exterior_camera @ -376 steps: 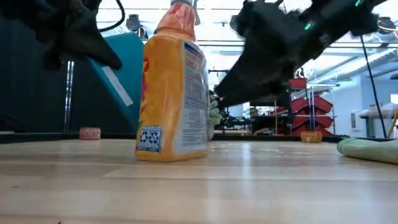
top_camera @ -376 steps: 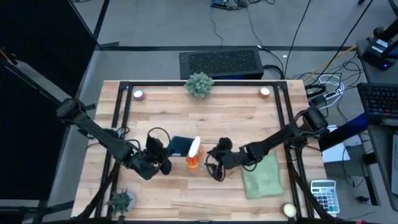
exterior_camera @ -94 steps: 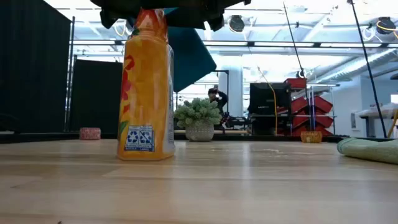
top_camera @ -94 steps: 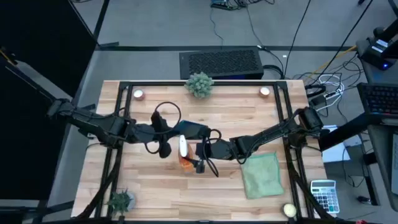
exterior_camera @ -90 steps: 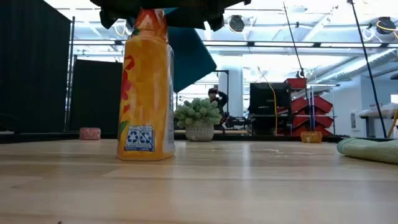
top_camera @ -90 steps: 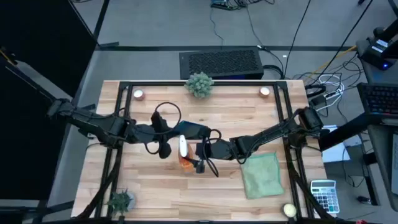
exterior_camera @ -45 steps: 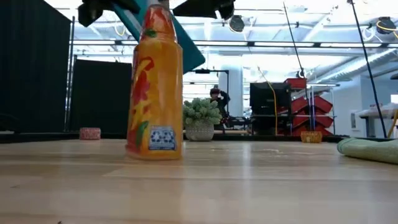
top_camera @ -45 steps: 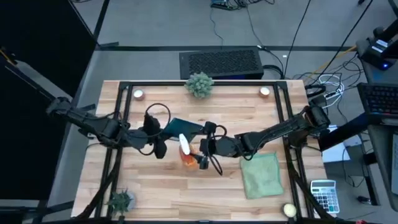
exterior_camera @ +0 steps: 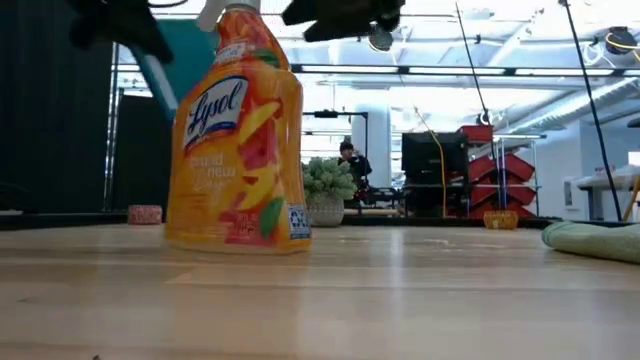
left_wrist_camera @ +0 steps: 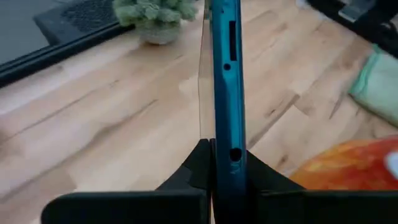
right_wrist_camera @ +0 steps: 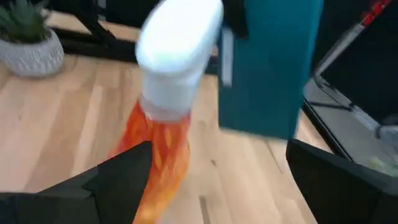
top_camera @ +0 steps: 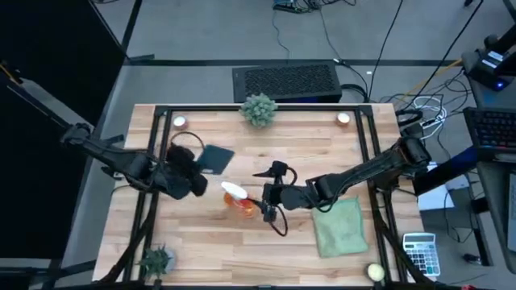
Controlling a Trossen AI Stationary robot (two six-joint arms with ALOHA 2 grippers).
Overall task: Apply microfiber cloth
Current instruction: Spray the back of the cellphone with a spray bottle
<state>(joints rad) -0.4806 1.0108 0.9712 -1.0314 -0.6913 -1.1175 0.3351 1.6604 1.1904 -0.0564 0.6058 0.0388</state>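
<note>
The microfiber cloth (top_camera: 339, 225) is pale sage-green, soft and slightly rumpled, lying flat on the tabletop (top_camera: 306, 153) near its right edge, untouched by either arm. The left hand (top_camera: 193, 171) is clamped on the edge of a teal-backed tablet (top_camera: 213, 158), held clear of the tabletop. The right hand (top_camera: 268, 193) stands open just beside the orange spray bottle (top_camera: 238, 199), whose contents cannot be seen through its wall.
</note>
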